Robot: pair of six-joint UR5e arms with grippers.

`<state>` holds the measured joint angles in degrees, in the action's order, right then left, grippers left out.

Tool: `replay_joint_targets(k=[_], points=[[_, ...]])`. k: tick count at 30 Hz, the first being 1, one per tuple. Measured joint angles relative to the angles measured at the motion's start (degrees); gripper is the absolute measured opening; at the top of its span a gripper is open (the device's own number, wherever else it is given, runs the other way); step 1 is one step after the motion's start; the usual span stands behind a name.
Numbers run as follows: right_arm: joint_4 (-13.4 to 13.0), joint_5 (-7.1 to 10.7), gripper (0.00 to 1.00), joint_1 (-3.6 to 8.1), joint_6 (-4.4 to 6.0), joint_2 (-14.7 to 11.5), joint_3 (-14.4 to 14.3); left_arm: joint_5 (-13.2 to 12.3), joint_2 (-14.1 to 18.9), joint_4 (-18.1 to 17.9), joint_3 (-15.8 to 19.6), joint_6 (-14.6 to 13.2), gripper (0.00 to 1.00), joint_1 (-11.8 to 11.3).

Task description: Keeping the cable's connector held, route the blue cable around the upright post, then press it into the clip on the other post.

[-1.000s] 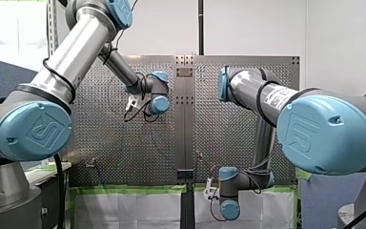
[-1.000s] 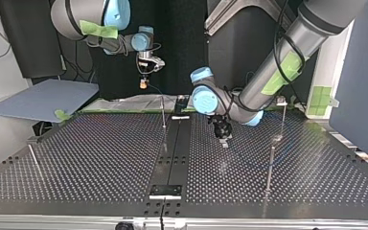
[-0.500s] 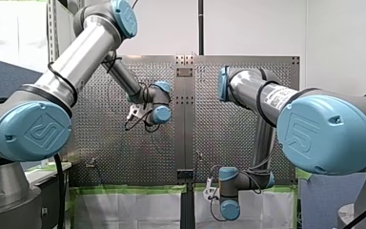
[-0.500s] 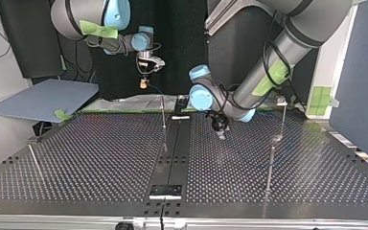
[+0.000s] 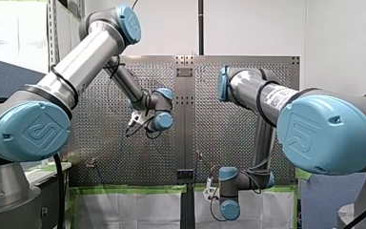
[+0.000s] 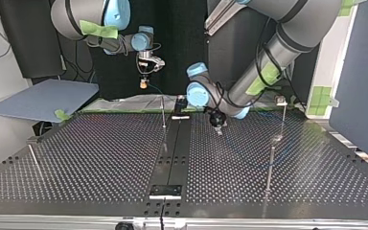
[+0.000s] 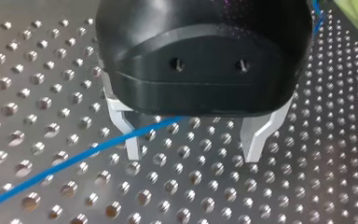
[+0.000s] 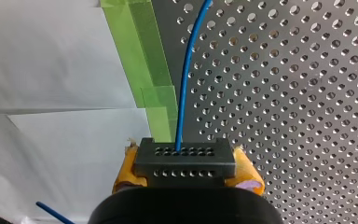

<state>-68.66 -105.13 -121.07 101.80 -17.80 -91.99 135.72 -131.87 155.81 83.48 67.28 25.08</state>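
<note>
The blue cable [image 8: 185, 84] runs over the counter [image 7: 37, 93] from its connector [image 8: 185, 161], clamped in my right fingers [image 8: 247, 175], to my left fingers [image 7: 131, 142], spread open over it, so it could slip free during routing; a joint cap [image 5: 324, 131] reads UR.

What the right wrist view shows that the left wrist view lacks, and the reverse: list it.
Only the right wrist view: the black connector clamped between the yellow pads of my right gripper, and green tape at the table's edge. Only the left wrist view: the metal fingers of my left gripper, open, gripping nothing. Both: the blue cable and the perforated table.
</note>
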Motion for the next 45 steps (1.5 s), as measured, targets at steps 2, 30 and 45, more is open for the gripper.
replay_joint_targets(k=[2, 30, 45], points=[[0.03, 0.00, 0.00, -0.03, 0.00, 0.00, 0.00, 0.19, -0.52, -0.04, 0.00, -0.13, 1.00, 0.18], [0.05, 0.00, 0.00, -0.35, -0.06, 0.02, 0.00, 2.08, -6.39, -0.42, -0.01, -1.61, 1.00, 1.90], [-3.51, 2.28, 0.00, -0.99, -0.22, 0.00, -0.98, 2.37, -8.95, -2.42, 0.01, -1.78, 1.00, 2.08]])
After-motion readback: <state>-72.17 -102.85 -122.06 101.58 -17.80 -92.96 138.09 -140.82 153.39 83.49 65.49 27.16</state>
